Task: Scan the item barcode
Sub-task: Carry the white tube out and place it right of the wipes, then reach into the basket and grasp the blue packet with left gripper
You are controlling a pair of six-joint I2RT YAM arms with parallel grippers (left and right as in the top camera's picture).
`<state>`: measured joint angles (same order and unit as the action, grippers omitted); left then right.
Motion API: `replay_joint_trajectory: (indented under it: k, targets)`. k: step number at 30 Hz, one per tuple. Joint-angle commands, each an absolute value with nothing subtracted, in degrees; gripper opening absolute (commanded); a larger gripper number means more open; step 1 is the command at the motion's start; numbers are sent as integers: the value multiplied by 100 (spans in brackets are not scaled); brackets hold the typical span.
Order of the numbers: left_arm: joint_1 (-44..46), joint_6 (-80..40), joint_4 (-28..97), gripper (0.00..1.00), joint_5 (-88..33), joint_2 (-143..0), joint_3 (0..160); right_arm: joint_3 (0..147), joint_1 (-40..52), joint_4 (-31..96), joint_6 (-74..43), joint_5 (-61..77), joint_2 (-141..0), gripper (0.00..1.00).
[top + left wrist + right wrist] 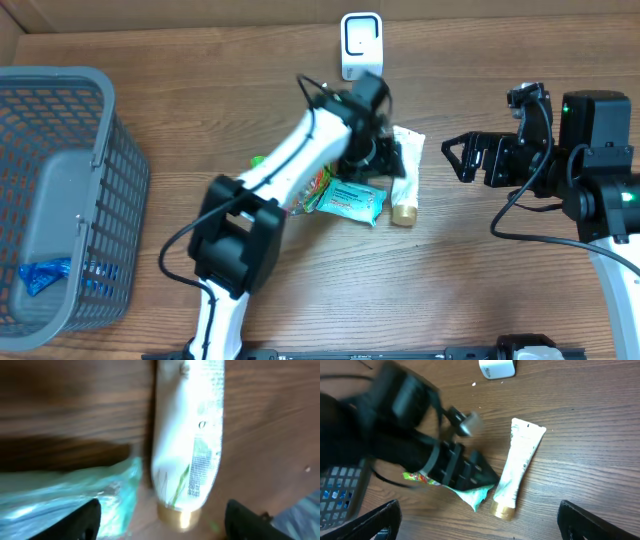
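Left gripper (pixel 162 522): jaws wide, empty, over the white tube (pixel 187 435). Tube lies flat on the table (pixel 500 280), gold cap toward 6 o'clock. Teal packet (pixel 352 200) just beside it at 9 o'clock, scanner (pixel 360 40) at 12, apart. Right gripper (pixel 480 522): wide, empty, at tube's 3 o'clock.

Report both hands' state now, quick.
Left hand: open, holding nothing, over the tube.
Right hand: open, holding nothing.
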<state>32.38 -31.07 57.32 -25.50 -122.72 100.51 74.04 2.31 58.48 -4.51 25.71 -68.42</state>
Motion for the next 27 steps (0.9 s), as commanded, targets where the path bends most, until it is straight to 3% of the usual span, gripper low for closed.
replay_joint_trajectory:
  k: [1, 13, 19, 27]
  targets:
    - [2633, -2329, 6657, 69, -2307, -12158, 11389, 7496, 252, 5824, -464, 2622, -6829, 100]
    - [1105, -1741, 9682, 74, -821, -11616, 15257, 7496, 252, 5824, -464, 2622, -6829, 100]
    - [-14, -1406, 9682, 74, -526, -10484, 15026, 7496, 252, 5826, -464, 2622, -6829, 100]
    - [-1979, -1544, 9682, 77, 290, -9459, 13432, 7496, 252, 5826, -464, 2622, -6829, 100]
